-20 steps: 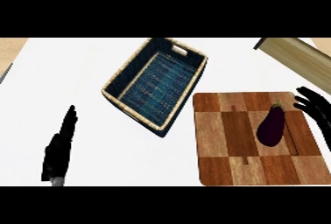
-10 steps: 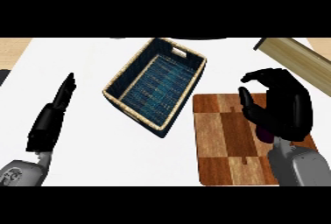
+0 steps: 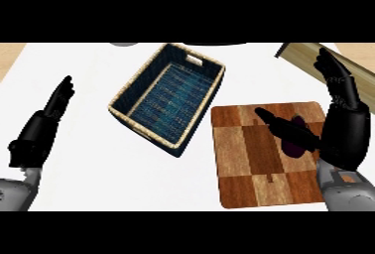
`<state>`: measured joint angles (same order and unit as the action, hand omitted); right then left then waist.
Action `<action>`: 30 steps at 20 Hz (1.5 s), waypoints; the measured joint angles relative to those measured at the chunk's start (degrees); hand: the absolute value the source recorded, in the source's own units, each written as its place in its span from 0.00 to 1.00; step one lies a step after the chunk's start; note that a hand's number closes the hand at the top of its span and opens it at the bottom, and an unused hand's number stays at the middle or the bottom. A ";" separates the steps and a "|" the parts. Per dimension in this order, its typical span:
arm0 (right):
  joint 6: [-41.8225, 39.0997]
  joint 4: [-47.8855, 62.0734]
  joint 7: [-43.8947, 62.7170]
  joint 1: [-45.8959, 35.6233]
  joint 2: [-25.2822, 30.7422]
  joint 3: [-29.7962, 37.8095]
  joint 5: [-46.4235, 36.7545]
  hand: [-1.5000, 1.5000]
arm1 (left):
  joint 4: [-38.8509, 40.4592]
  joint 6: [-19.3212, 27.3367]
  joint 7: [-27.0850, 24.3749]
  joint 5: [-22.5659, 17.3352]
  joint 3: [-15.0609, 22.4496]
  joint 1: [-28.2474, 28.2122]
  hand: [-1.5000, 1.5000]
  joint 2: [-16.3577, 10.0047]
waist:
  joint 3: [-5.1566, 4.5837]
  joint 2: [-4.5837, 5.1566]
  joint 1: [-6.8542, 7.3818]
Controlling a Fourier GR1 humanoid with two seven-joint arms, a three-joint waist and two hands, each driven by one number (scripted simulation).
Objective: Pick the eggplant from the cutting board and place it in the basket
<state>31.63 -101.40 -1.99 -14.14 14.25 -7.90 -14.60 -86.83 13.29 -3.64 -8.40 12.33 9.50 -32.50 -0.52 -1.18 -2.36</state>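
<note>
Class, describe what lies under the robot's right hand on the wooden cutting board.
A dark purple eggplant, only partly visible; the black right hand covers its remainder.

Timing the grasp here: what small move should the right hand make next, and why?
Probably curl the right hand round the dark purple eggplant. The hand is open, its thumb stretched across the brown wooden cutting board, and the eggplant lies on the board beneath the thumb, not yet gripped.
</note>
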 measured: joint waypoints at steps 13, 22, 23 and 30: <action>-32.96 -12.09 34.59 4.03 29.30 -2.08 -8.12 0.00 | -1.08 -1.56 0.84 -1.25 -1.93 -0.38 0.50 -1.65 | -0.10 -0.05 -0.67; -49.68 -24.59 55.85 2.22 34.64 3.55 5.32 0.00 | -2.20 -3.16 2.40 0.03 -2.22 1.21 0.50 0.20 | 0.38 0.85 1.47; -50.43 -25.04 56.03 2.79 34.75 4.20 6.08 0.00 | -1.99 -3.36 1.86 0.44 -2.27 0.92 0.50 0.68 | 0.40 0.89 1.59; -53.62 -21.79 54.82 2.75 32.52 4.12 4.63 0.00 | -1.09 -5.85 1.60 2.22 -4.18 1.65 0.50 2.75 | 0.48 1.14 2.30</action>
<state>-21.99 -123.18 52.84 -11.39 46.76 -3.78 -9.97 -87.92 7.44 -2.04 -6.18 8.15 11.15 -29.75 -0.04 -0.04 -0.06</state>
